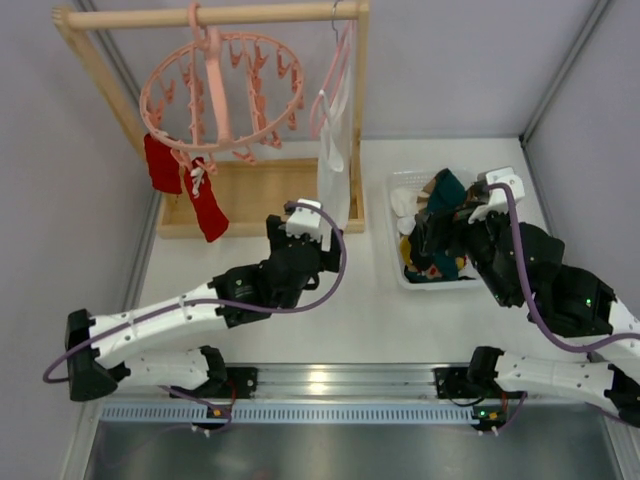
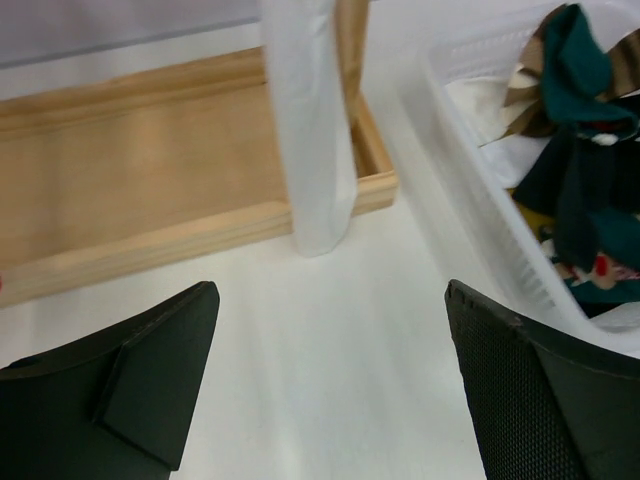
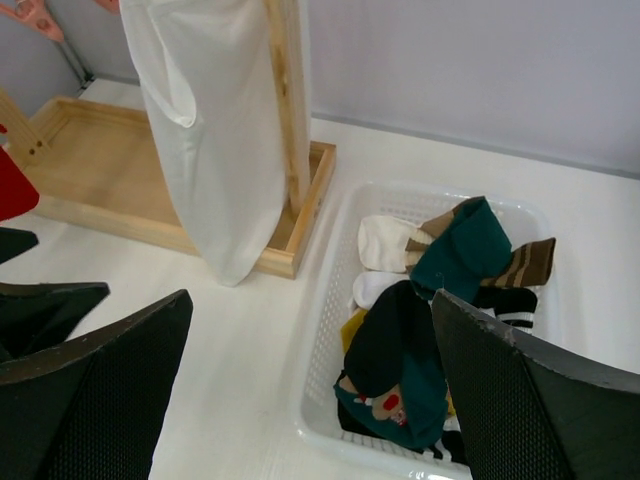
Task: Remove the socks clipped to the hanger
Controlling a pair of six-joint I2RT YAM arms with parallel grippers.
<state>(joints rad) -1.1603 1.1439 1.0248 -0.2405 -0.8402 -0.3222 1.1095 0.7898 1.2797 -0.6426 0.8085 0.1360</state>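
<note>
Grey walls close in a white tabletop [image 1: 370, 320]. At its far left corner stands a wooden frame [image 1: 250, 190], and the hanger [image 1: 215, 95] hangs by its hook from the frame's top rail. Two red socks [image 1: 207, 210] are clipped to the hanger's near left rim and dangle over the frame's base. A white cloth [image 1: 333, 170] hangs from the rail's right end, reaching down to the base.

A white basket [image 1: 405, 178] sits toward the right edge. It holds loose socks [image 3: 455, 250] in teal, black, brown stripe and white.

The left arm [image 1: 200, 305] reaches to mid-tabletop, just short of the frame's near right corner. Its jaws stand wide apart over bare tabletop, with nothing between them. The right arm [image 1: 540, 270] is above the basket, its jaws also spread wide and holding nothing.
</note>
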